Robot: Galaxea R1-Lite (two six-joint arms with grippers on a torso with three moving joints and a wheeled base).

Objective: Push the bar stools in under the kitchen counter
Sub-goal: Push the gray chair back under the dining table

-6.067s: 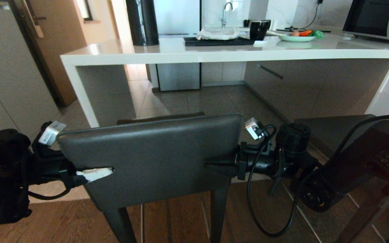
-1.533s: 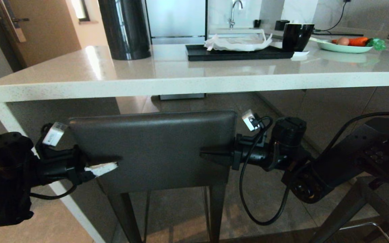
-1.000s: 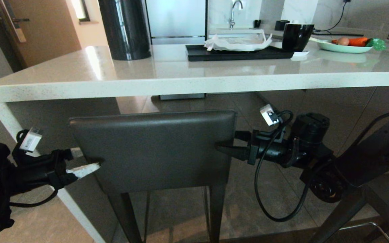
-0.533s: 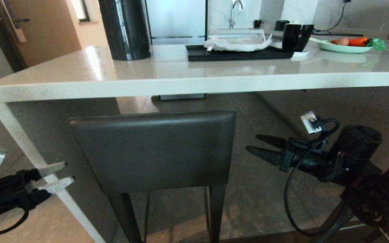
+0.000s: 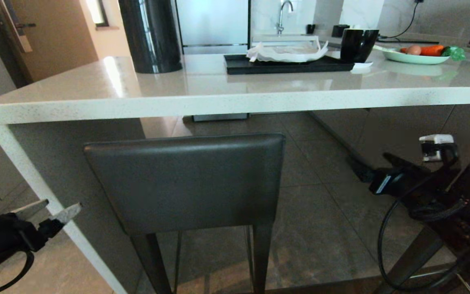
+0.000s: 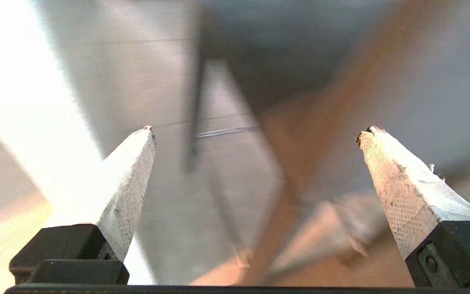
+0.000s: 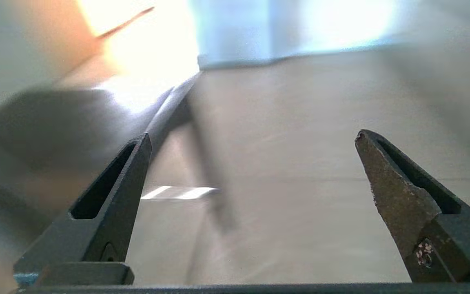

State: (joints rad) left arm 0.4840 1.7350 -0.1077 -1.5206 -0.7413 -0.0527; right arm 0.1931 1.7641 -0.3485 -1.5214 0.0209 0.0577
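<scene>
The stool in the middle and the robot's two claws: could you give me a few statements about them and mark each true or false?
1. The bar stool has its backrest just below the kitchen counter edge. True.
2. The left gripper is clamped on the backrest. False: it is open and off to the stool's side, touching nothing.
3. The right gripper holds nothing. True.
4. The black tray lies on the floor. False: it sits on the counter.
5. A black mug stands on the counter. True.

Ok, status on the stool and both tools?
Left tool open, right tool open, both clear. Bar stool at kitchen counter edge. Nothing blocking.
</scene>
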